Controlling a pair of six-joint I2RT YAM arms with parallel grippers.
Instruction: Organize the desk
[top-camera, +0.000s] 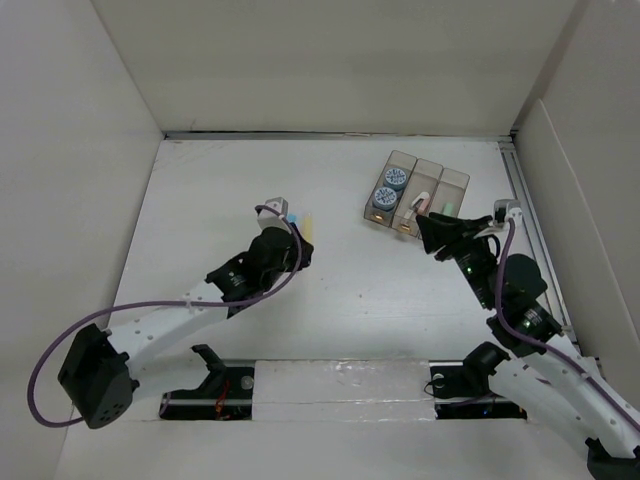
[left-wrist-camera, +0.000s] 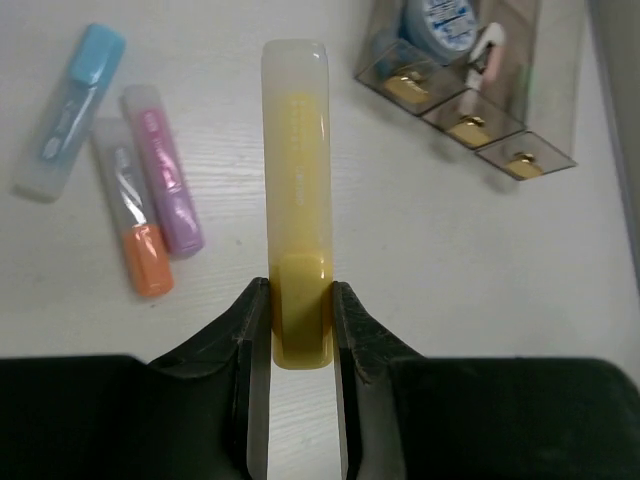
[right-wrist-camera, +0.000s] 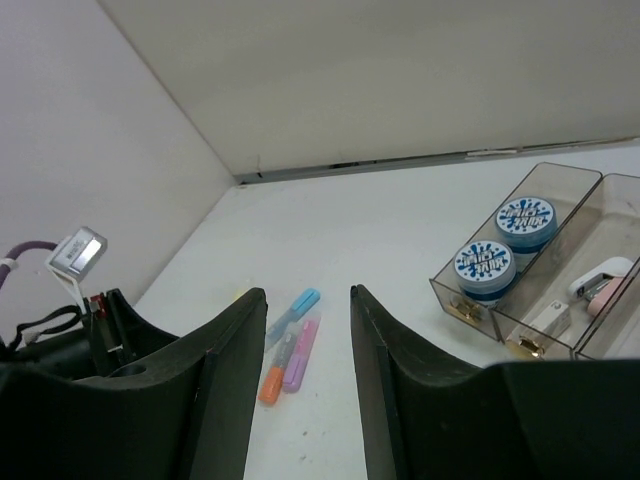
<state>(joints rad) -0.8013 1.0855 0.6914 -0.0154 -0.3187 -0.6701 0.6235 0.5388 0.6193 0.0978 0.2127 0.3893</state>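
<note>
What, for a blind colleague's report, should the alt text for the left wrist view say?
The left gripper holds a yellow highlighter in its jaws, pointing away over the white desk. A blue highlighter, orange highlighter and purple highlighter lie at upper left; a translucent bin sits at upper right.

Pink item (right-wrist-camera: 605, 287) — perhaps stapler — in bin

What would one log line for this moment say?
left gripper: shut on yellow highlighter | right gripper: open, by bin | lying on desk: blue highlighter, pink highlighter, orange highlighter
</note>
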